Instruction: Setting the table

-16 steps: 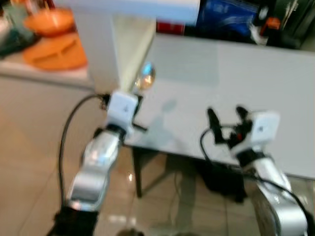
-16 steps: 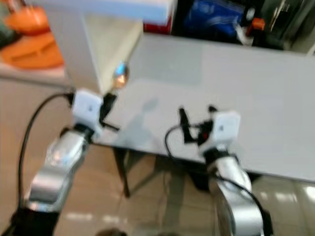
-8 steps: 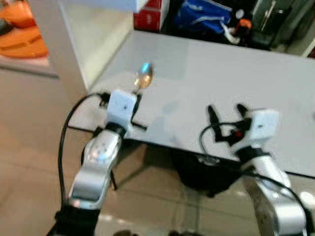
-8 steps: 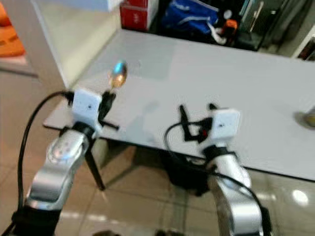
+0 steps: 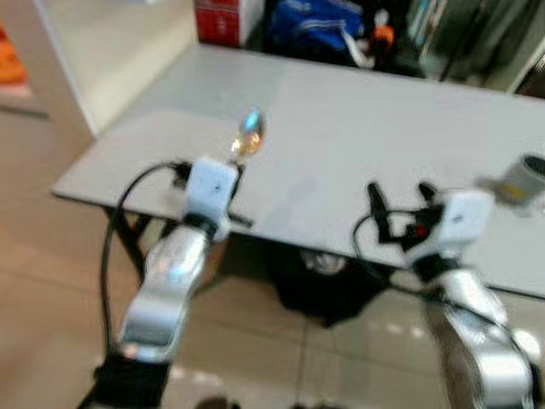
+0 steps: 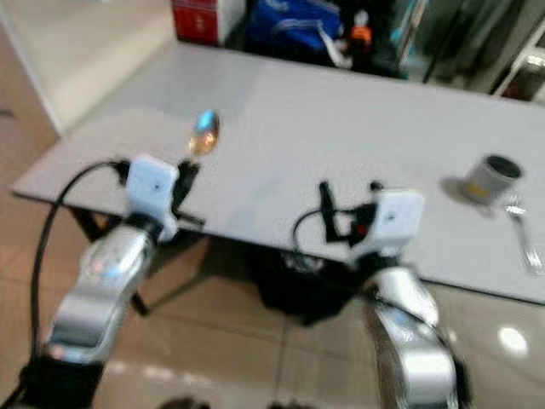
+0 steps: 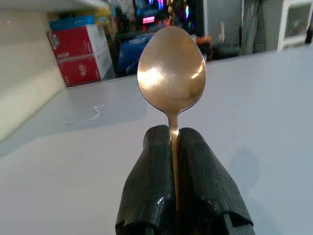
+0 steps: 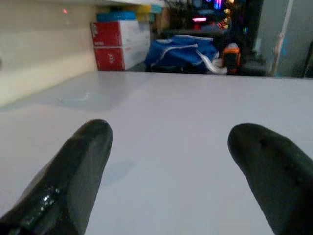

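My left gripper [image 7: 172,142] is shut on the handle of a gold spoon [image 7: 171,73], whose bowl points forward above the white table [image 5: 341,145] near its left front edge; the spoon [image 5: 249,130] also shows in the left eye view. My right gripper [image 5: 400,194] is open and holds nothing, hovering over the table's front edge; its fingers [image 8: 83,152] are spread wide. A grey cup [image 6: 490,177] stands at the table's right side, with a fork [image 6: 521,234] lying just beside it.
Red boxes [image 6: 197,19] and a blue bag [image 6: 289,25] sit beyond the table's far edge. A pale wall or counter [image 5: 111,51] rises at the far left. Tiled floor [image 5: 51,256] lies below the table's front edge.
The view has swung to the right: the orange items and white pillar have shifted to the left edge, and the cup and fork have come into sight. Both grippers keep their pose.
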